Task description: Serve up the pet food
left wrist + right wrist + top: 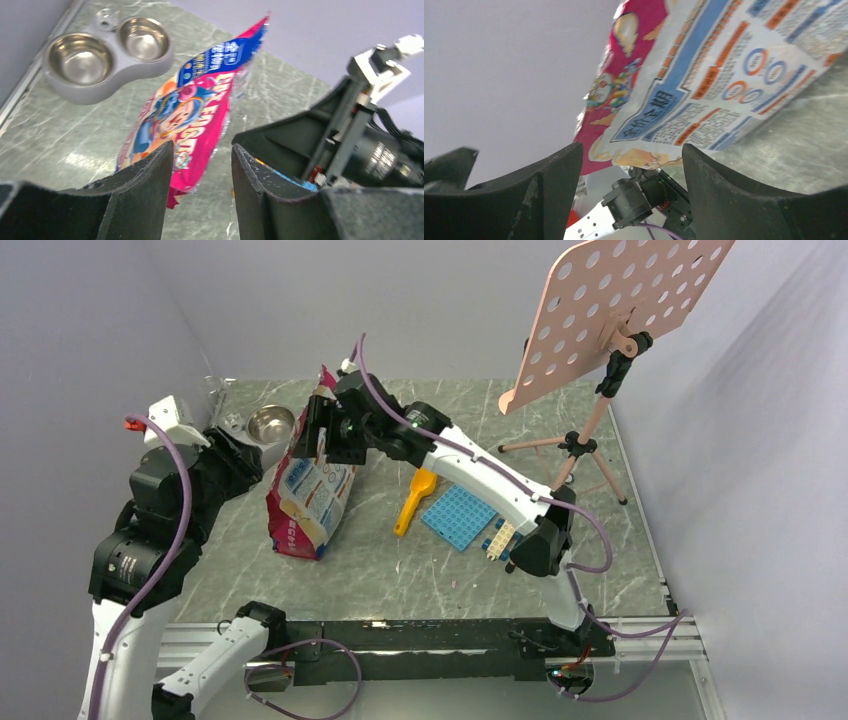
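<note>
Orange scoop [413, 502] beside blue studded plate [458, 516]; steel bowls [80, 57] in grey stand [85, 95]; pink board [615, 310] on tripod [580, 445].

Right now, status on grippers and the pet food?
Left gripper open; right gripper open. Glossy pink cartoon-printed pouch stands ungripped; no kibble visible. Twin steel bowls empty. Orange-yellow plastic scoop lies near pouch.

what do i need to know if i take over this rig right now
Left gripper: open, empty, facing the pouch, not touching it.
Right gripper: open, close to the pouch's top, no grip visible.
Pouch stands near the bowls; both bowls are empty. Scoop lies to the pouch's right, held by neither arm.
Done: nothing served, no kibble visible.
Left: grip the pouch and get food into a bowl.
</note>
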Controlling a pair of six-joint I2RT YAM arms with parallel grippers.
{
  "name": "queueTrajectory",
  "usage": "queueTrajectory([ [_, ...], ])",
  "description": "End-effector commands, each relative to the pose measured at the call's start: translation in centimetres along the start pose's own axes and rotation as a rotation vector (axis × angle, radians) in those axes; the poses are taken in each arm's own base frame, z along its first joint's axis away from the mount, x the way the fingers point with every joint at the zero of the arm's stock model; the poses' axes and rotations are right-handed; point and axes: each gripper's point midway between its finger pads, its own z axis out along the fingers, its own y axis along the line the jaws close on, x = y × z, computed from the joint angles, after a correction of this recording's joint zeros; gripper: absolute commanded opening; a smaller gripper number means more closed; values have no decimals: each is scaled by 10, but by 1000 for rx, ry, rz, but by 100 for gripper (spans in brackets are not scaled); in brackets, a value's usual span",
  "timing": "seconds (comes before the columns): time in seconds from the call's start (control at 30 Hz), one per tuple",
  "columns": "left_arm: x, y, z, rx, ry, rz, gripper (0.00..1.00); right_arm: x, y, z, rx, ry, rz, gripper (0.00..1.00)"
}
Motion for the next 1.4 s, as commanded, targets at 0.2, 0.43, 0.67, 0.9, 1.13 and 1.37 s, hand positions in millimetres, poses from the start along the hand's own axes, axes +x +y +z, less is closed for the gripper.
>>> queueTrajectory([
  [0.2, 10, 43, -1, -210, -20, -67, 51, 16, 56, 14, -201, 25, -1, 67],
  [0.43, 22, 25, 0, -111, 63, -22, 51, 27, 43, 5, -194, 34, -24, 8],
  [0.67, 37, 5, 8, -4, 142, -37, 60, 19, 50, -18, -231, 27, -132, 0],
  [0.9, 46, -11, 18, 48, 197, -182, 63, 25, 44, -38, -296, 64, -145, 0],
  [1.13, 41, -39, 41, 167, 232, -184, 49, 33, 38, -46, -317, 80, -163, 0],
  [1.37, 66, -35, 55, 186, 268, -186, 76, 28, 20, -54, -301, 62, -147, 0],
])
